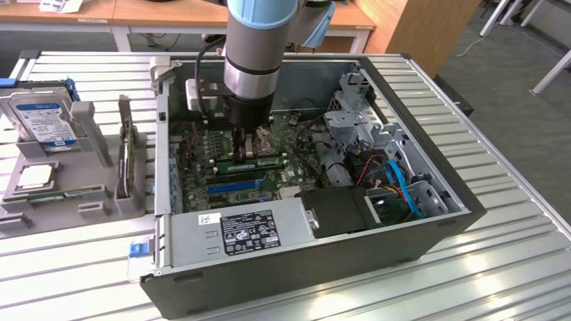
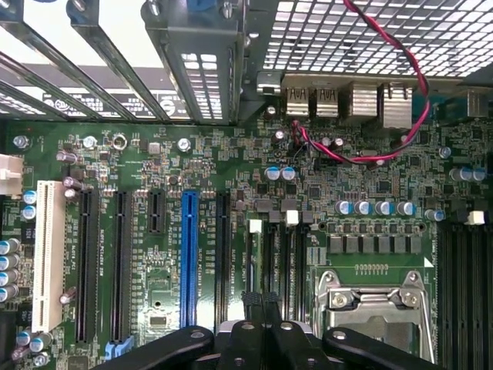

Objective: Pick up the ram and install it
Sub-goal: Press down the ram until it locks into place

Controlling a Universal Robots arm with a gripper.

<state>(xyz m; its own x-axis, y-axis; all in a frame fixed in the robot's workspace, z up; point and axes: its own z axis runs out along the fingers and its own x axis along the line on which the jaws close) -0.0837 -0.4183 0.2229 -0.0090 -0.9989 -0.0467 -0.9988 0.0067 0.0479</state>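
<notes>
Tight quarters inside the open computer case (image 1: 419, 221).

My closed gripper (image 2: 262, 308) hangs just above the motherboard (image 2: 192, 169); the drive cage (image 1: 357, 127) crowds the exterior view's right, the power supply (image 1: 241, 231) blocks the near edge, and red cables (image 2: 385, 146) loop beside the socket (image 2: 377, 301).

Green ram (image 1: 254, 162) edgewise on motherboard (image 1: 200, 144)
</notes>
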